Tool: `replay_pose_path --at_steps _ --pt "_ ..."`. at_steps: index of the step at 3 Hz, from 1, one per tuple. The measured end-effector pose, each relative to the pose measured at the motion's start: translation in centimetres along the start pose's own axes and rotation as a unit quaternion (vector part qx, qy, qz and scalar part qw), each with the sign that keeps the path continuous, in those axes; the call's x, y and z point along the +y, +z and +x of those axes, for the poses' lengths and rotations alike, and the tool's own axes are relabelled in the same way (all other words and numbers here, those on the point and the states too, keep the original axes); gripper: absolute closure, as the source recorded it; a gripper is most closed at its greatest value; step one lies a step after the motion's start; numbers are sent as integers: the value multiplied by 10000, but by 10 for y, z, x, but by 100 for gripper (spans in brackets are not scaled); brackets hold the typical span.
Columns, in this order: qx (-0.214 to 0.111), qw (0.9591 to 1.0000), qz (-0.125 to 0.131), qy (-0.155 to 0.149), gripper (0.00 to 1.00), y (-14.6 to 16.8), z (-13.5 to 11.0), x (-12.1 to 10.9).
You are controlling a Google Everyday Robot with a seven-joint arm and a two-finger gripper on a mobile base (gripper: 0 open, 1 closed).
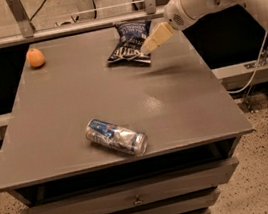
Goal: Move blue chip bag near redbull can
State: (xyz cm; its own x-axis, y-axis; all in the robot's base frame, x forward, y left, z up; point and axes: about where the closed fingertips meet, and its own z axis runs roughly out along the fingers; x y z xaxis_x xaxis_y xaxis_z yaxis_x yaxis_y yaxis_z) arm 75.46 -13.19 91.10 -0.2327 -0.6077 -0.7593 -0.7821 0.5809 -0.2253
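Lab-like room: drawer bench (pixel 184 106), speckled floor (pixel 250 186), cable (pixel 261 52); claw (pixel 147 47) above bench's far edge

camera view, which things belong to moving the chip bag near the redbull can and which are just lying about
Job: blue chip bag; redbull can, on its side; gripper, by the bag's right edge.
Lying about: orange, far left corner.

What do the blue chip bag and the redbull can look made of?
Blue chip bag: likely plastic film, creased with dull glints. Redbull can: probably thin metal, silvery with shiny highlights. The gripper hovers at the bag's right edge.
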Motion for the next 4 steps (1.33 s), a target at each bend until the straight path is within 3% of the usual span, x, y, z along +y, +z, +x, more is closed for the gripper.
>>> replay_pose_path --at_steps 1,2,3,4 --pt "-58 9984 62 565 0 35 3 -12" --pt "-117 9941 63 1079 0 62 10 -20" --pt "-193 9900 -134 1390 14 83 10 -16" --pt "-272 9872 -375 1523 37 93 4 -8"
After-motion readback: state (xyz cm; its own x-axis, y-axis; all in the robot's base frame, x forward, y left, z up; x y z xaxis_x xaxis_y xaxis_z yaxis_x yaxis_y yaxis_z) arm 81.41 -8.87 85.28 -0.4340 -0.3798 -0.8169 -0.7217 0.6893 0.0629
